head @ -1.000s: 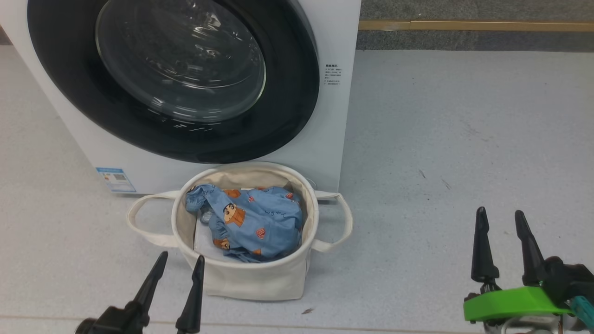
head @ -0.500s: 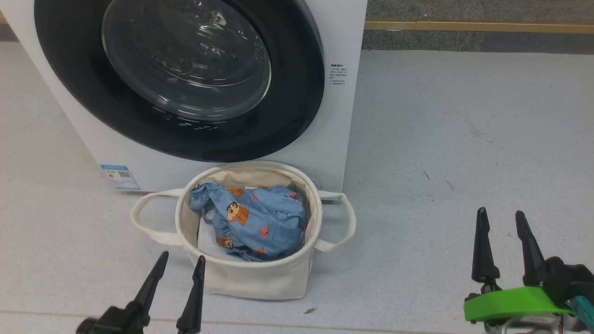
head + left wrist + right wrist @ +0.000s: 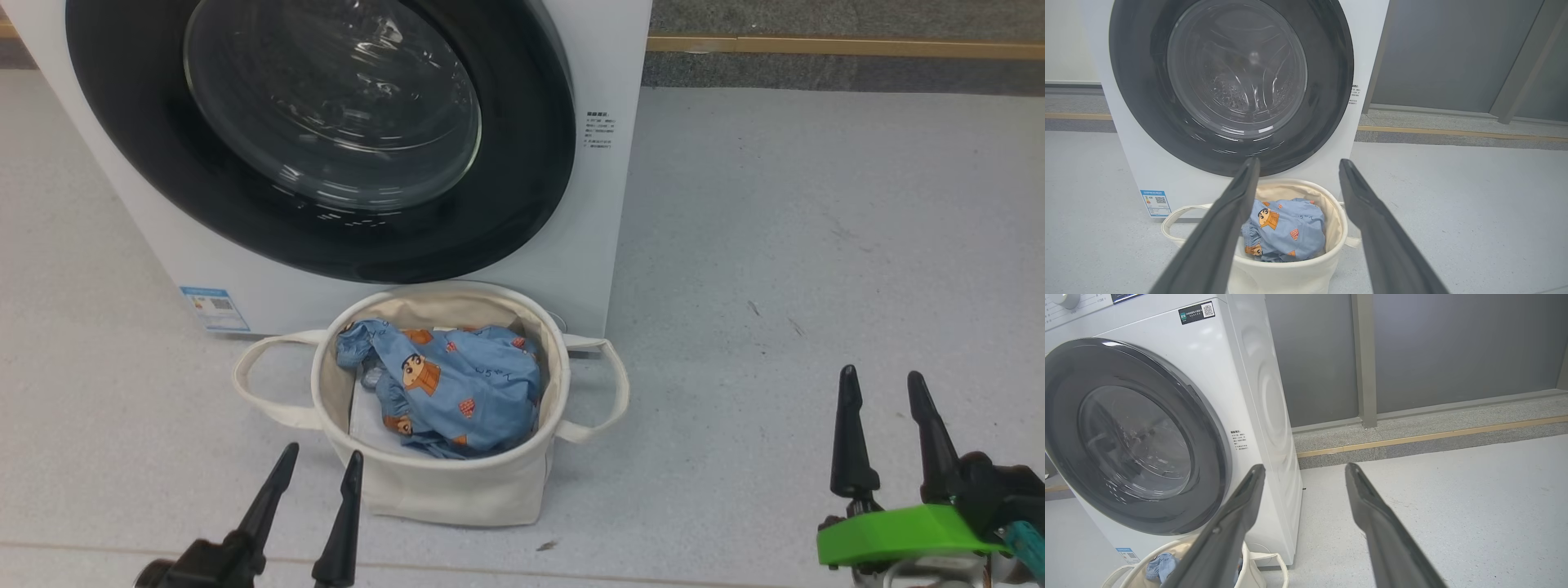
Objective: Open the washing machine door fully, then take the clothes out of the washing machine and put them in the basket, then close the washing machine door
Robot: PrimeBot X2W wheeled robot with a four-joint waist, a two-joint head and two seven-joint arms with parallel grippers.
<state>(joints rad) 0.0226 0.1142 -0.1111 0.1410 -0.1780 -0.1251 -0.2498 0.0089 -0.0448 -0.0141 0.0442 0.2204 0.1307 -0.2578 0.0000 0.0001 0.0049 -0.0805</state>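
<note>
The white washing machine (image 3: 588, 245) stands ahead with its black-rimmed glass washing machine door (image 3: 326, 122) shut flat against the front; the same door (image 3: 1233, 81) faces the left wrist view and appears again (image 3: 1135, 437) in the right wrist view. In front of it sits the cream basket (image 3: 441, 490) holding the light blue clothes (image 3: 449, 388) with cartoon figures. My left gripper (image 3: 322, 453) hovers open and empty just short of the basket's near rim. Far to the right, my right gripper (image 3: 882, 376) is open over bare floor.
Grey floor (image 3: 775, 245) stretches to the right of the washer. A raised step with a tan strip (image 3: 816, 45) runs along the back wall. A white folded sheet (image 3: 363, 429) lies under the garment in the basket.
The whole head picture has shifted slightly right and up, so the camera moved. Both grippers keep their places and stay open.
</note>
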